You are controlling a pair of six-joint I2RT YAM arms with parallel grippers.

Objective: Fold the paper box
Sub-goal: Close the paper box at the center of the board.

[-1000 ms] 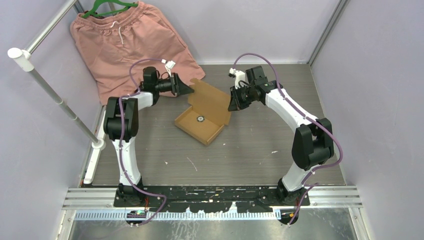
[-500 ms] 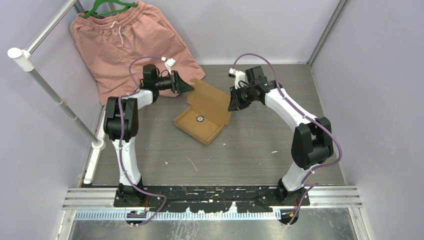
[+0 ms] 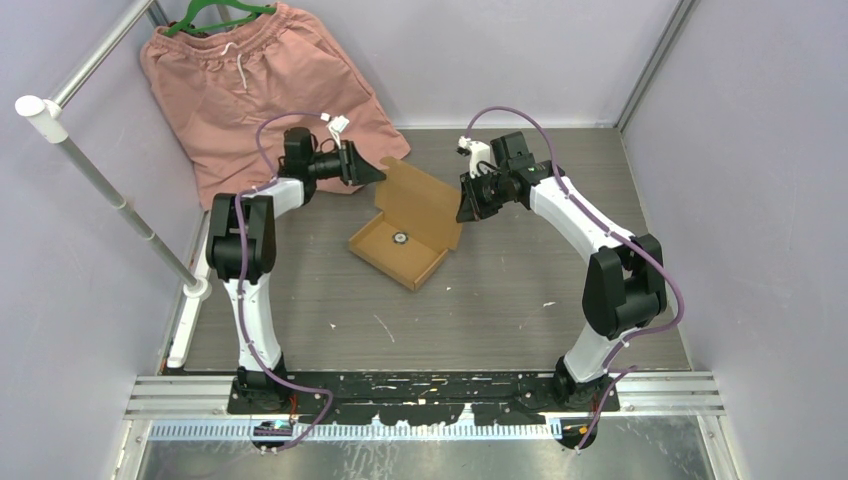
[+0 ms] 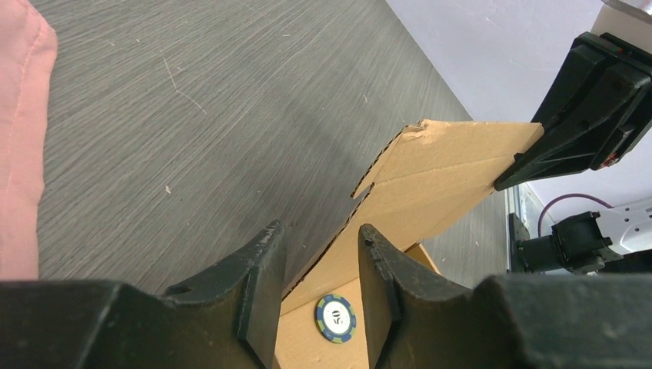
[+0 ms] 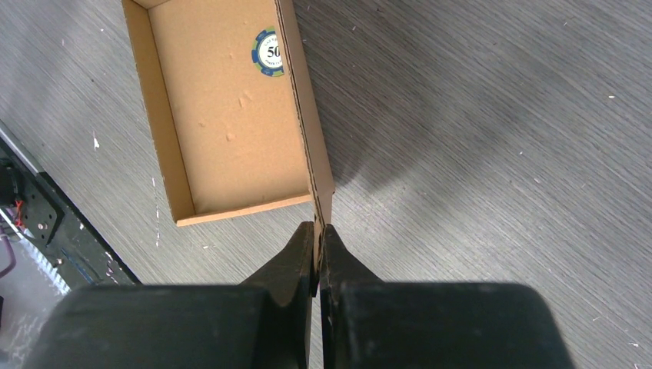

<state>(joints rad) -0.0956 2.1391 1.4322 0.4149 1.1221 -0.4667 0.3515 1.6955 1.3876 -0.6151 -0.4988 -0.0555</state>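
The paper box (image 3: 404,248) is a shallow brown cardboard tray on the table, its lid (image 3: 428,193) raised along the far side. A blue poker chip (image 3: 401,238) lies inside the tray (image 5: 223,115). My right gripper (image 5: 317,228) is shut on the lid's right corner (image 5: 324,207), as the top view also shows for the right gripper (image 3: 465,208). My left gripper (image 4: 319,231) is open at the lid's left end. Its fingers straddle the notched edge of the lid (image 4: 438,165), with gaps on both sides. The chip (image 4: 335,317) shows between them.
Salmon-pink shorts (image 3: 265,85) on a green hanger lie at the back left, close behind the left gripper (image 3: 378,172). A white rail (image 3: 100,190) slants along the left side. Purple walls close the table at the back and on the right.
The left gripper has crept slightly away from the lid's left end, and its jaws have narrowed a little. The right gripper and the box have not moved.
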